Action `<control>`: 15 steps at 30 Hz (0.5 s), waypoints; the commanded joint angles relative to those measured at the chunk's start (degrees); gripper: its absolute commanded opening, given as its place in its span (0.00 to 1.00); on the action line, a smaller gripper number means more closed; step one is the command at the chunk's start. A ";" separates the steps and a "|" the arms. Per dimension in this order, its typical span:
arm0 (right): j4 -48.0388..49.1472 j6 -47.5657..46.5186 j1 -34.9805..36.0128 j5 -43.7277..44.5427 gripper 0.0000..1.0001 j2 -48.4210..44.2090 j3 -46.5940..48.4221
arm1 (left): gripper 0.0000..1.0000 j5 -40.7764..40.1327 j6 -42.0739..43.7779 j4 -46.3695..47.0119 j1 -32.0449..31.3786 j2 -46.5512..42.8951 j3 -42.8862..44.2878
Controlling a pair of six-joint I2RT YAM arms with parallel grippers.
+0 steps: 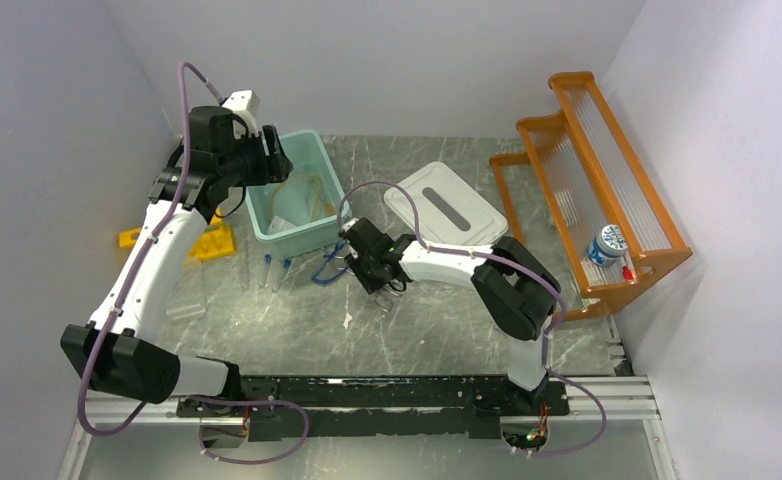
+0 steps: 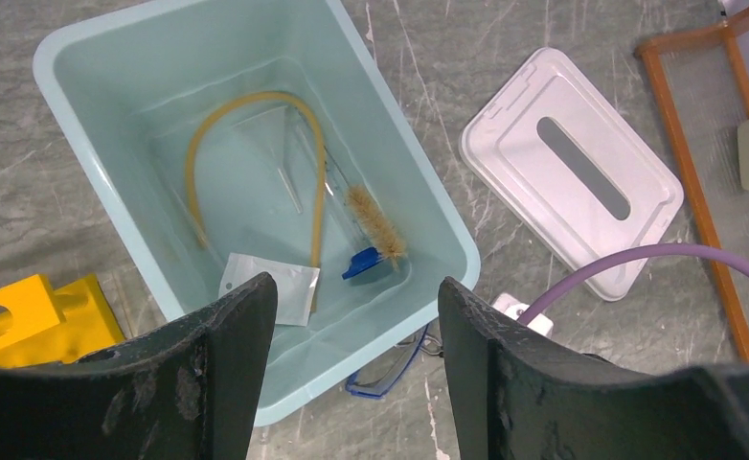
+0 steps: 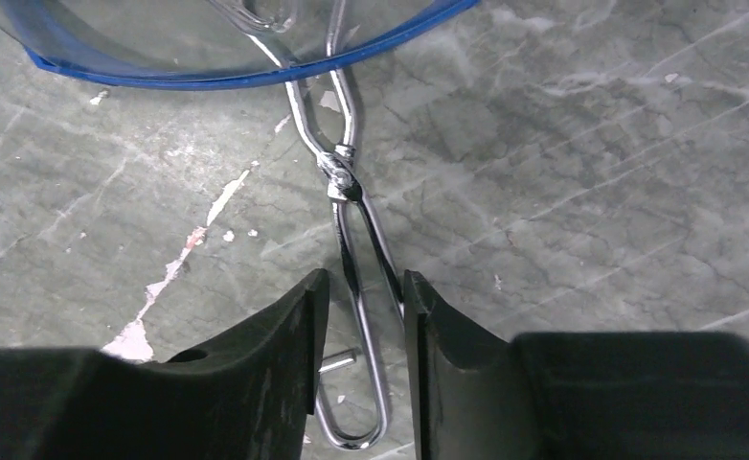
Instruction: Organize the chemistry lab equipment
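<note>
Forceps (image 3: 342,182) vanish under blue goggles (image 3: 189,83); right hand (image 3: 363,287) straddles them, pinch unclear; left hand (image 2: 356,297) spread

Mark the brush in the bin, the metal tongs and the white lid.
brush (image 2: 375,222): left wrist view, on the tan bristles.
metal tongs (image 3: 340,178): right wrist view, on the pivot joint.
white lid (image 2: 543,182): left wrist view, on the flat top beside the slot.

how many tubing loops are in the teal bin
1: a tan tubing loop lying on the floor of the teal bin, beside the brush. The bin's near side is partly hidden.
</note>
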 commanded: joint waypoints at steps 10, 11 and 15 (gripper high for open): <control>-17.04 -2.12 0.07 -1.00 0.20 -1.69 -3.59 | 0.66 3.53 -0.74 2.19 0.32 -0.30 -1.45; -18.34 -1.79 0.08 -0.64 0.20 -2.36 -4.24 | 0.66 3.95 -0.91 2.63 0.34 -0.05 -1.56; -22.51 0.15 0.07 0.56 0.20 -4.52 -6.45 | 0.65 5.24 -1.47 3.48 0.34 1.23 -1.44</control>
